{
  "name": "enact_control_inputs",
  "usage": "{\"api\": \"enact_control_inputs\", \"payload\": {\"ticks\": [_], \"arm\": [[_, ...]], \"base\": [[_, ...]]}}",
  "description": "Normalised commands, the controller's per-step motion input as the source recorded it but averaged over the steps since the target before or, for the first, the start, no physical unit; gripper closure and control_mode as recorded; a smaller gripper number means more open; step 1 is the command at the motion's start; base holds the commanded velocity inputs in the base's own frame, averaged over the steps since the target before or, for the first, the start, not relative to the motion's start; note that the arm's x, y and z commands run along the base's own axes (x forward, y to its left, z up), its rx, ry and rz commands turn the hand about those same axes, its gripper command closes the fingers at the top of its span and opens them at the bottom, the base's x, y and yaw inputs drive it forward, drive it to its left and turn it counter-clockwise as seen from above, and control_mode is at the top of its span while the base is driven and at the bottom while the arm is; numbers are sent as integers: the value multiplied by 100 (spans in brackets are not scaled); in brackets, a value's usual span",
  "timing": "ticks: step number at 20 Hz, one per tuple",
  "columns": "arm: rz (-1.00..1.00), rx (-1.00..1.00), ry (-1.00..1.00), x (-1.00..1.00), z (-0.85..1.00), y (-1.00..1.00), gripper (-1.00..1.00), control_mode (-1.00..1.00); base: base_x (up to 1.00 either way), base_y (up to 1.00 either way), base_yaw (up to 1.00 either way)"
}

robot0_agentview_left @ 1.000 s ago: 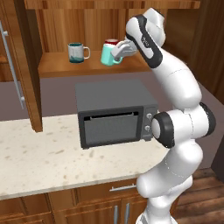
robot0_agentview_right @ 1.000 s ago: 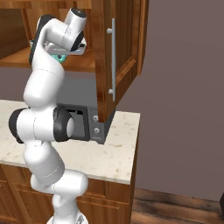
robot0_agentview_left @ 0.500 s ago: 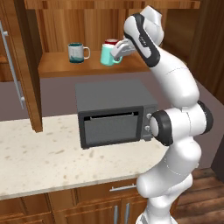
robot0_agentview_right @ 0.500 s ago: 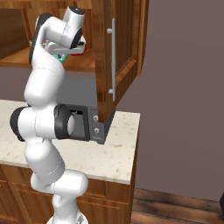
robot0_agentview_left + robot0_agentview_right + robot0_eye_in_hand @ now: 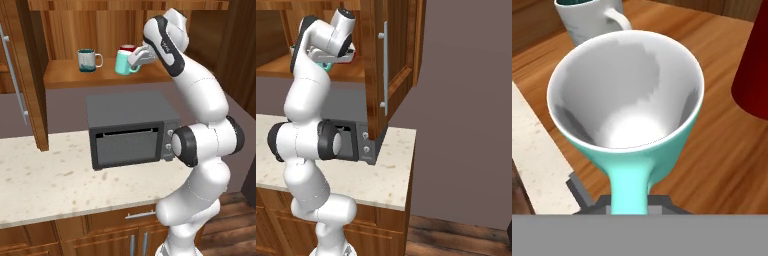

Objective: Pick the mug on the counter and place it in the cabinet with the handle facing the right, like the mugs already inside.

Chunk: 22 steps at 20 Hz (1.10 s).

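The mint-turquoise mug (image 5: pixel 123 63) is upright inside the cabinet, low over the wooden shelf (image 5: pixel 70 79); I cannot tell whether it touches. My gripper (image 5: pixel 137 58) is shut on its handle (image 5: pixel 629 186), which points right in the left base view. In the hand view I look down into the mug's white interior (image 5: pixel 626 95). The red mug (image 5: pixel 127 48) stands just behind it, and the white mug with teal pattern (image 5: pixel 86 59) is to its left. A sliver of the mug (image 5: pixel 325 66) shows under the hand (image 5: pixel 331 56) in the right base view.
A dark microwave (image 5: pixel 129 131) sits on the beige speckled counter (image 5: pixel 45 182) right under the shelf. The cabinet's open doors (image 5: pixel 22 75) (image 5: pixel 391 65) with long metal bars hang on both sides. Drawer fronts run below the counter.
The wrist has lifted and turned slightly while the mug stays almost in the same spot on the shelf side, a touch more upright.
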Motion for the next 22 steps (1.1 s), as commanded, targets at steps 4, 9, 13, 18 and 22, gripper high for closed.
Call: {"api": "enact_control_inputs", "payload": {"ticks": [4, 9, 13, 18, 22], "arm": [[0, 13, -2, 0, -39, -1, 100, -100], [0, 12, -1, 1, -28, -4, 100, -100], [0, 0, 0, 19, -8, -4, 100, -100], [0, 0, 0, 32, -3, -1, 100, -100], [3, -1, 0, 40, -15, -5, 100, -100]], "base": [[0, 0, 0], [0, 0, 0], [0, 0, 0], [0, 0, 0], [0, 0, 0]]}}
